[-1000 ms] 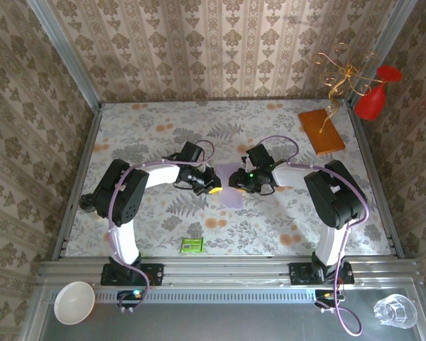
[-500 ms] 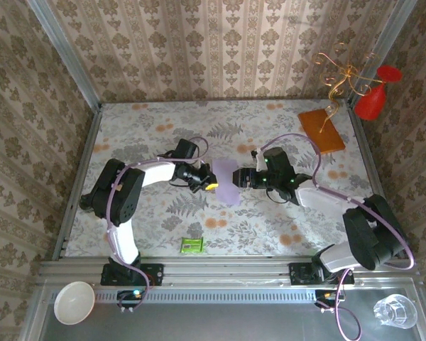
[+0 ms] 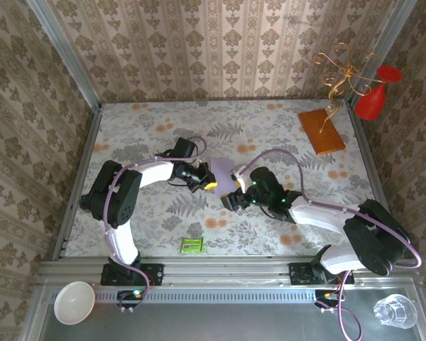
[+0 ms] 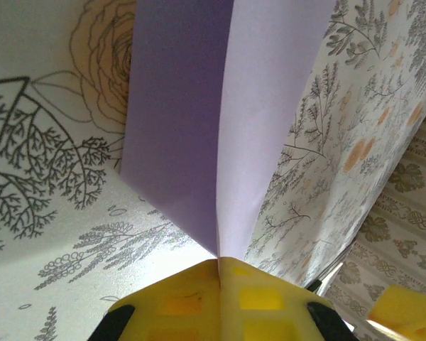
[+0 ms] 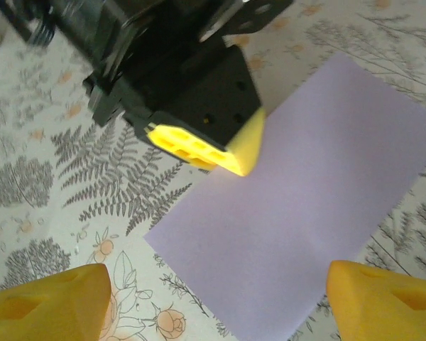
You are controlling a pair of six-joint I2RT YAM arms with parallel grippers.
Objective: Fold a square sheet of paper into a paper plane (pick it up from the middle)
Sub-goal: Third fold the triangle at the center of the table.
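Observation:
The square sheet of paper (image 3: 223, 172) is pale lavender and doubled along a crease, lying near the table's middle. In the left wrist view its two layers (image 4: 199, 106) rise from the floral cloth and meet at the yellow fingertips (image 4: 192, 298). My left gripper (image 3: 210, 184) is shut on the paper's folded edge (image 4: 219, 259). The right wrist view shows the sheet (image 5: 305, 227) as a flat rectangle with the left gripper's yellow fingers (image 5: 206, 145) on its far edge. My right gripper (image 3: 231, 196) hovers just in front of the paper, and there my right gripper (image 5: 213, 305) stands open with its fingers wide apart and nothing between them.
An orange-brown board (image 3: 321, 131) lies at the back right beside a gold wire stand (image 3: 339, 78) and a red vase (image 3: 375, 96). A small green packet (image 3: 192, 246) sits near the front edge. A white bowl (image 3: 74, 302) and a glass (image 3: 395, 310) rest on the front ledge.
The right gripper has let go of the paper, opened wide and drawn back toward the front. The left gripper stays shut on the sheet, nearly unmoved.

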